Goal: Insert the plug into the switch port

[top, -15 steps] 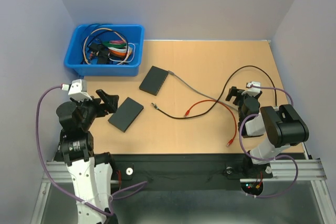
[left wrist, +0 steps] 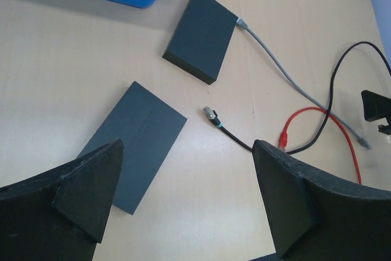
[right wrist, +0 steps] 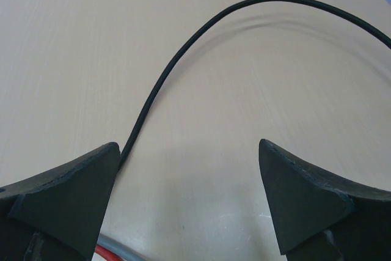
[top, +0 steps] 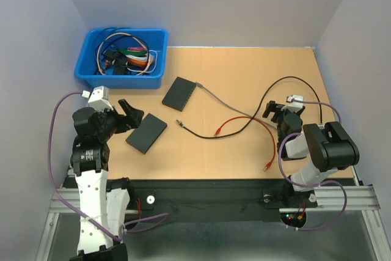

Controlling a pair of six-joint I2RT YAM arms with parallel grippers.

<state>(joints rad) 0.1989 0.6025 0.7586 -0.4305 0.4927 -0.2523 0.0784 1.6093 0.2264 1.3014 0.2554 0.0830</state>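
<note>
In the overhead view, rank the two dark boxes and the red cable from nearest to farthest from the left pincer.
From the left pincer:
1. Front dark box, just to its right and slightly nearer the arms.
2. Rear dark box, farther back and right.
3. Red cable, farthest off to the right.

Holds the left pincer [top: 131,113] wide apart and empty at the end of a raised, bent left arm [top: 90,151], pointing rightward and down. Holds the right pincer [top: 273,112] spread equally wide, empty, right arm [top: 327,148] folded compactly.
</note>
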